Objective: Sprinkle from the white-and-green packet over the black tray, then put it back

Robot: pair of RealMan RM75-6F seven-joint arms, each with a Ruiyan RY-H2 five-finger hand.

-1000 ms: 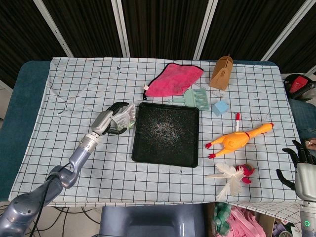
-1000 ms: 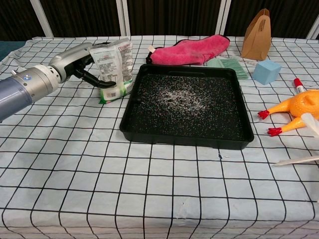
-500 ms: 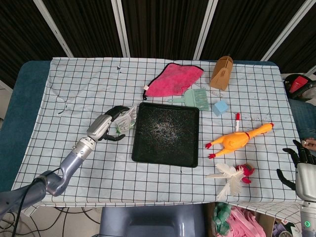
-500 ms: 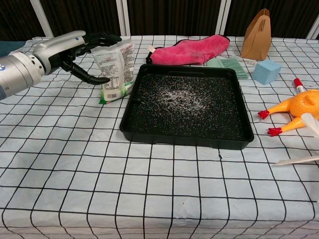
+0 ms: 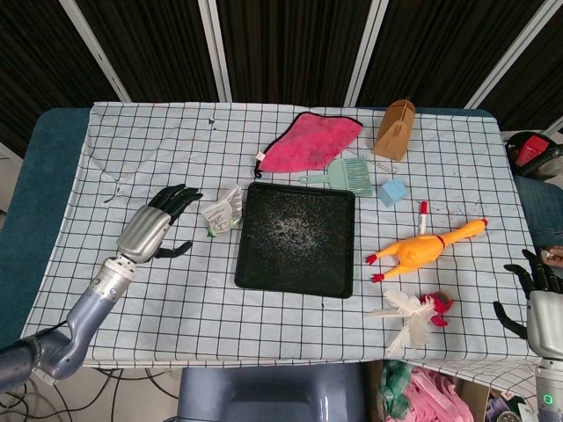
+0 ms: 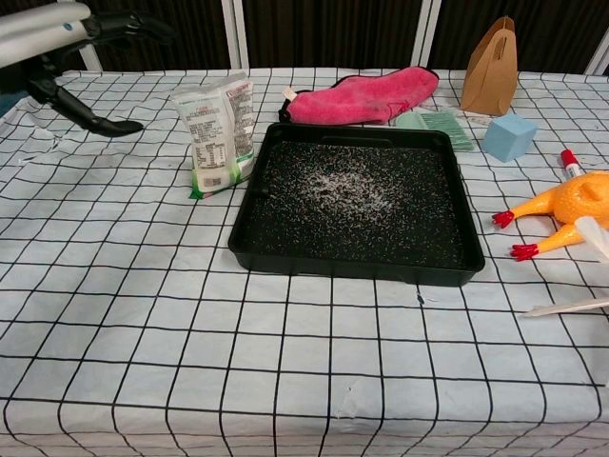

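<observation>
The white-and-green packet (image 5: pixel 223 211) (image 6: pixel 219 133) stands on the checked cloth just left of the black tray (image 5: pixel 296 278) (image 6: pixel 354 265), free of any hand. White grains are scattered over the tray's floor. My left hand (image 5: pixel 155 229) (image 6: pixel 65 48) hovers open, fingers spread, well left of the packet and apart from it. At the table's right edge, my right hand (image 5: pixel 533 294) shows only in the head view, its fingers apart and holding nothing.
Behind the tray lie a pink cloth (image 5: pixel 308 141), a teal brush (image 5: pixel 347 174), a brown paper bag (image 5: pixel 396 127) and a blue cube (image 5: pixel 393 192). To its right are a rubber chicken (image 5: pixel 422 248), a small red-capped tube (image 5: pixel 423 216) and a white-and-red feathered toy (image 5: pixel 413 315).
My left hand rose and drew back to the left, away from the packet. The packet stays standing beside the tray. The right hand has not moved.
</observation>
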